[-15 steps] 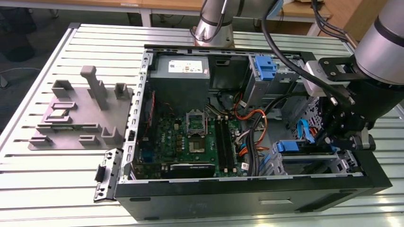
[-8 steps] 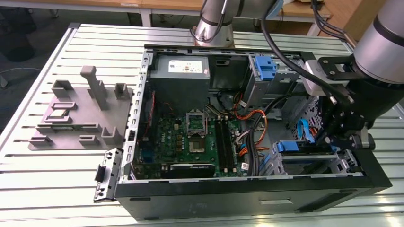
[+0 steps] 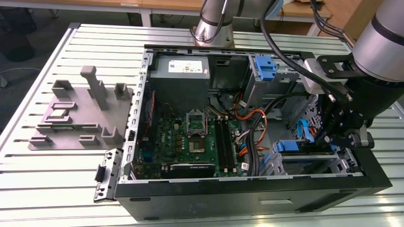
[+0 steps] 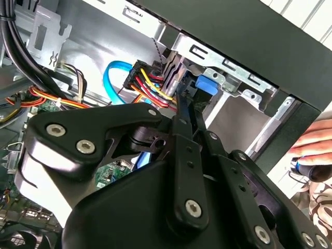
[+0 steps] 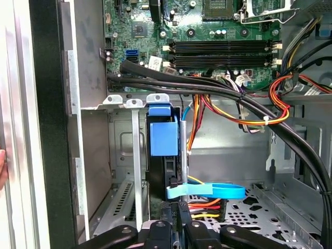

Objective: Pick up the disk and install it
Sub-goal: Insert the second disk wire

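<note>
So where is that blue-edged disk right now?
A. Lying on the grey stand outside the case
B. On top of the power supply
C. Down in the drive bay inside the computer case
C: the disk stands on edge in the metal drive bay of the open case, with the gripper right at its end.

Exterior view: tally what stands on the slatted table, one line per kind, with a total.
Open computer case: 1
Grey parts fixture: 1
Robot arm: 1
Total: 3
</note>
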Available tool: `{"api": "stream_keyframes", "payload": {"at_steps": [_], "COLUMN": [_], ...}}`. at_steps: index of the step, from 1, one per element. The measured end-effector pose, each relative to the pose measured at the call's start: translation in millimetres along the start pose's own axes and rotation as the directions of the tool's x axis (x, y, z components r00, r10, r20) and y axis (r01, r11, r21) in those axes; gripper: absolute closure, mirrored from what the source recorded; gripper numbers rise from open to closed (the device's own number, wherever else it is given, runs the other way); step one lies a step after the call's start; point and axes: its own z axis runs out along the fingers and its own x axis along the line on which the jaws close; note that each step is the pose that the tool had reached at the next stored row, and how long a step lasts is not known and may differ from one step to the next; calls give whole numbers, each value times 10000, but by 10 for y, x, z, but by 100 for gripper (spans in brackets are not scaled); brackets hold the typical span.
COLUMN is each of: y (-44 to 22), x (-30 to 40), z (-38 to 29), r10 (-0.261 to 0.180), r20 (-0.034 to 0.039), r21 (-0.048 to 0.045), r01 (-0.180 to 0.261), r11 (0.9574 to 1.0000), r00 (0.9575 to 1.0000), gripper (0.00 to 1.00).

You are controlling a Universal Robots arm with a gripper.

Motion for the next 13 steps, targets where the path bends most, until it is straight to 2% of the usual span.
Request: {"api": "stream_keyframes", "payload": {"at_steps": [5,9,13], "y": [0,-4,-6], "x": [-3,-1,-1], "z": [-1,-10,-10], "r10": [0,-2,-9], "r20": [9,-24,-87], "r21": [-1,1,3], "r01": [0,2,9], "r11": [10000,10000,10000], "r00": [10000,10000,10000], "gripper": [84,84,84]}}
